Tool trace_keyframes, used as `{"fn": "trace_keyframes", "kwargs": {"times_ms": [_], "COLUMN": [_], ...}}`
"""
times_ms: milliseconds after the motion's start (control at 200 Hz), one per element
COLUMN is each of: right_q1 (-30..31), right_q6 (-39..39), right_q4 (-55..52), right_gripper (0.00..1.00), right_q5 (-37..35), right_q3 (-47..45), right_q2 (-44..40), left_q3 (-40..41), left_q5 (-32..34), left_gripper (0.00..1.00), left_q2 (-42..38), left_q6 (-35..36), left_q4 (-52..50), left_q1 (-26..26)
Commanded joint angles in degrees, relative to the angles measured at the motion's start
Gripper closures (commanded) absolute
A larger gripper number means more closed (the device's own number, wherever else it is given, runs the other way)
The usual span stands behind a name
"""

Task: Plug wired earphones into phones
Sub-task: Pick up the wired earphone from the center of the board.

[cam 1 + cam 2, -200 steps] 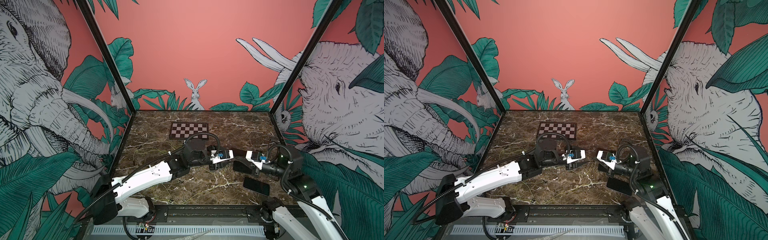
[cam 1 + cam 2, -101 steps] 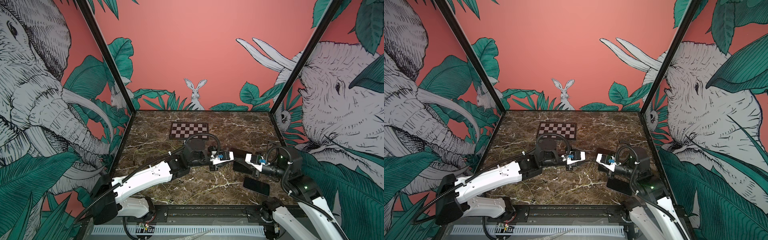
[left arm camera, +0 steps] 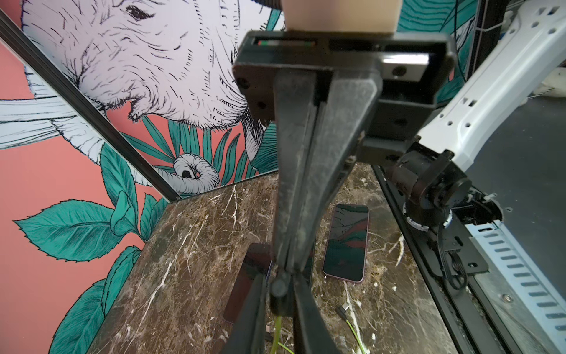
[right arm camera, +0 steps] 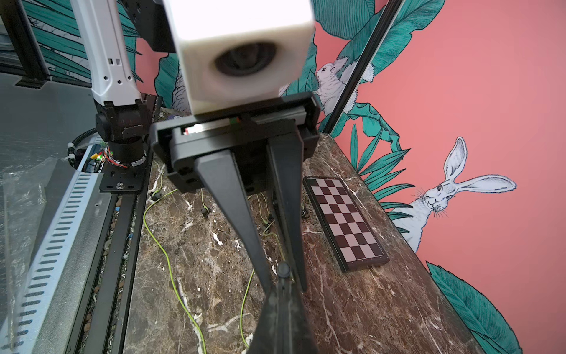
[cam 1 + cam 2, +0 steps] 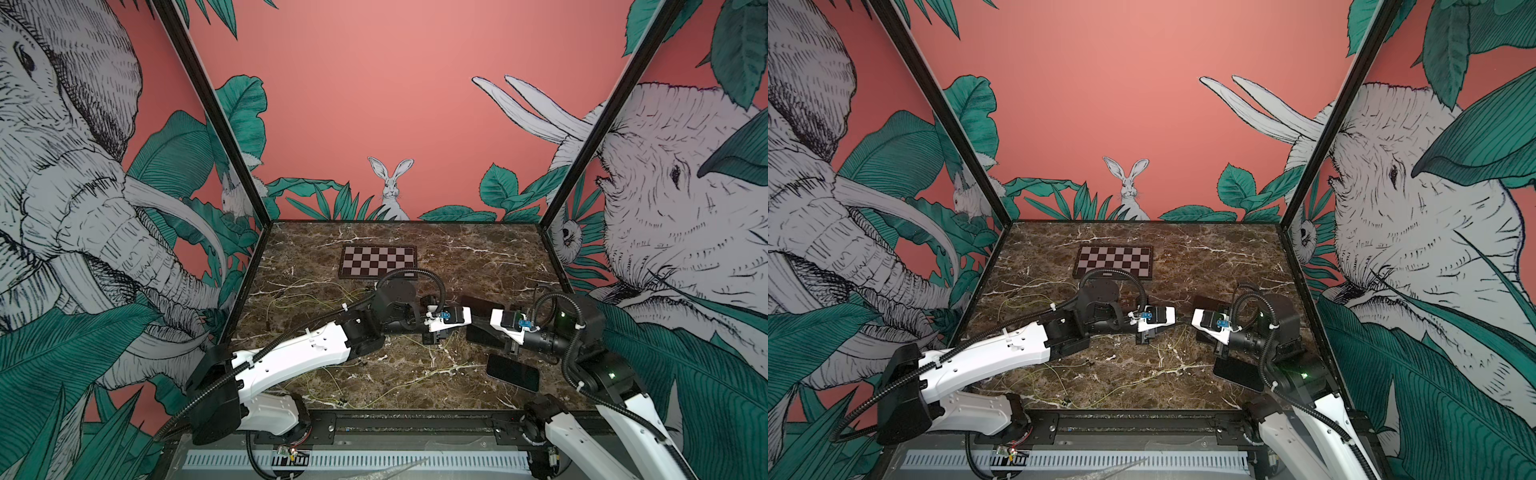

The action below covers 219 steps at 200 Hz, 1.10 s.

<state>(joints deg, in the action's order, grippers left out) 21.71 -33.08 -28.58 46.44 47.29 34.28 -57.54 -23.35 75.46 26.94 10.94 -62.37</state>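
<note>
**Grippers tip to tip on one earphone end, just 3 o'clock of table centre**

I see the right gripper (image 3: 285,266) with its jaws fully together, holding a dark earphone end (image 3: 277,288) right at its tips. A yellow-green cord (image 3: 277,329) drops from that end and is cut off by the frame edge. I can't call the end a plug or a bud, it's too small and blurred.

The left gripper (image 4: 284,285) faces it head on, its fingers (image 4: 235,214) narrowed to a slit either side of the same end. I can't tell whether they actually press on it. In both top views the white wrist cameras cover the meeting point.

At 3 to 4 o'clock:
- The front phone (image 5: 513,372) lies in the clear.
- The middle phone (image 5: 482,337) is half under the right arm.
- The rear phone (image 5: 484,305) shows only a strip behind the cameras.

A loose plug (image 3: 343,308) lies on the marble table (image 5: 478,249) near the front phone's end, not touching it.

Loose cords (image 5: 291,297) loop around 9 o'clock, hair-thin and hard to trace against the veining. Another cord (image 5: 399,392) runs near 6 o'clock. The checkerboard plate (image 5: 378,261) sits at 12 o'clock.
</note>
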Motion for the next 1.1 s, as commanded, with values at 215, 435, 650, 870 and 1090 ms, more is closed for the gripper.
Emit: {"fn": "trace_keyframes", "kwargs": {"times_ms": [215,435,650,870,1090], "right_q1": [0.4,0.5,0.5,0.5,0.5], "right_q6": [-1.8,-2.6,-2.9,-2.9,-3.0], "right_q4": [-0.5,-1.5,-1.5,-1.5,-1.6], "right_gripper": [1.0,1.0,1.0,1.0,1.0], "right_q5": [0.5,-0.1,-0.2,-0.1,-0.1], "right_q3": [0.0,0.4,0.4,0.4,0.2], "right_q2": [-0.3,-0.1,0.0,-0.1,0.1], "left_q3": [1.0,1.4,1.8,1.6,0.8], "left_q5": [0.0,0.1,1.0,0.3,-1.1], "left_gripper": [0.82,0.83,0.83,0.84,0.94], "left_q2": [-1.1,-1.7,-2.3,-2.2,-1.6], "left_q6": [-0.4,0.2,0.2,0.2,-0.4], "left_q4": [3.1,2.0,2.0,1.6,1.2], "left_q1": [-0.3,-0.2,-0.3,-0.3,-0.3]}}
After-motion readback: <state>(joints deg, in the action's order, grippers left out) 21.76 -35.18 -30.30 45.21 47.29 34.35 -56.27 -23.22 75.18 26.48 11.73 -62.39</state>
